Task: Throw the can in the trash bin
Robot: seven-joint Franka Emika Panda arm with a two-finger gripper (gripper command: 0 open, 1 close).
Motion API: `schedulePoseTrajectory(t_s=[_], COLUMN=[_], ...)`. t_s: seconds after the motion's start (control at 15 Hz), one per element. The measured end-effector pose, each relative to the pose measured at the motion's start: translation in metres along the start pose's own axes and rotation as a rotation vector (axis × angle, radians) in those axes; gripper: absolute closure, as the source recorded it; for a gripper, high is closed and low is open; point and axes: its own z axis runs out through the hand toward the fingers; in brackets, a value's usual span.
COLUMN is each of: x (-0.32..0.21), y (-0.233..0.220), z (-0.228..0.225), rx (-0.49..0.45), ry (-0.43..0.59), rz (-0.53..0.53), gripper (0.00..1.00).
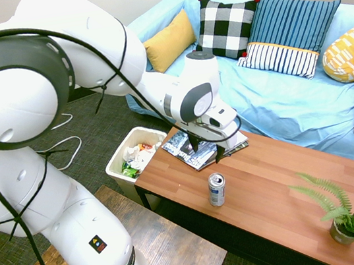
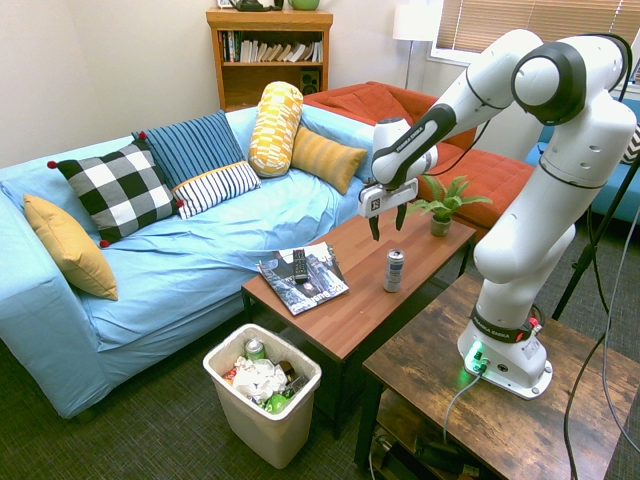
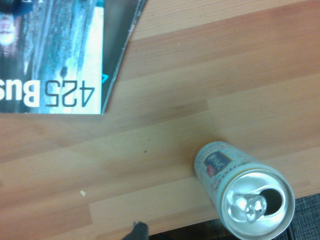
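I have the gripper (image 2: 387,223) up over the wooden coffee table (image 1: 286,193), fingers spread, nothing between them. Can (image 1: 217,190) stands upright on the table, near the long edge on my arm's side, apart from the fingers. Wrist view gives me its top (image 3: 257,204): pull tab on, drinking hole open.

Magazines (image 2: 303,278) lie stacked on the table, toward the bin end, black remote (image 2: 300,265) on top. Wrist view catches a corner of the top one, "425" readable. Potted fern (image 2: 442,205) at the other end of the table.

Trash bin (image 2: 262,400) on the floor just beside the table's end: cream, open top, crumpled white paper (image 2: 260,380), a green can (image 2: 254,349) and green wrapper inside.

Blue-covered sofa (image 2: 180,290) runs along the table's far side; cushions on it: yellow, black-and-white checked, blue striped, patterned bolster. Red sofa (image 2: 480,170) and bookshelf (image 2: 270,55) behind.
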Motion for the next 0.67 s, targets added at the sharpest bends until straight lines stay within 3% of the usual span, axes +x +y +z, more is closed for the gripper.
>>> schedulePoseTrajectory(t_s=[0.27,0.67], x=[0.011,0.021], y=[0.006,0.007], z=[0.046,0.077], rx=[-0.037,-0.066], ry=[-0.042,-0.067], rz=[0.027,0.048], gripper=[0.0,0.0])
